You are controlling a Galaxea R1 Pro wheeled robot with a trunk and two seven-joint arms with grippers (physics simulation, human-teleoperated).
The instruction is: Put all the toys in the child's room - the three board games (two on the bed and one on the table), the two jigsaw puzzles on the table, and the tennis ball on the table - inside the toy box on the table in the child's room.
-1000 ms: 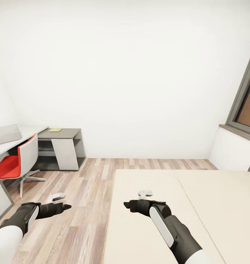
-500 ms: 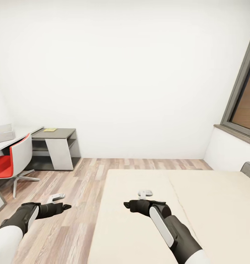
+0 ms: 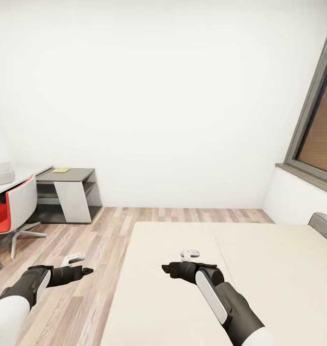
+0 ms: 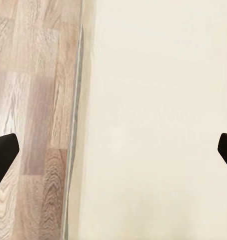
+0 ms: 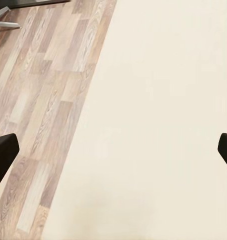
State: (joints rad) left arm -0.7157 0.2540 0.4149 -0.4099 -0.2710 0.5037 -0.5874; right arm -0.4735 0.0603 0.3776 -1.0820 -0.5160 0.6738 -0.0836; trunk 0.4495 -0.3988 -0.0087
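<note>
Two pincers hang spread wide and carry nothing: in each wrist view the dark fingertips sit at opposite edges of the picture with bare surface between them. In the head view the right pincer (image 3: 189, 253) hovers over the bed (image 3: 278, 283), inside its left edge and toward the foot end, while the left pincer (image 3: 73, 259) is out over the wood-plank floor (image 3: 110, 240), just beside that same edge. The beige mattress cover shows no board games on the stretch in sight; the grey headboard (image 3: 322, 226) peeks in at the far right, so the boxes probably lie further toward that end, beyond what these views take in. Across the floor at the left stands the bench (image 3: 19, 177), with the light-grey toy box (image 3: 0, 174) on its top near the picture's edge, a red-and-white chair (image 3: 12, 211) drawn up to it, and a small yellow flat thing (image 3: 61, 169) on the lower dark-grey cabinet section (image 3: 69, 192), too small to name. By my judgement the game boxes will be light, stiff cardboard with slick printed faces; lying flat on a soft mattress they will sink a little, so a grip across the short width, fingers on the two long edges, looks safest.
</note>
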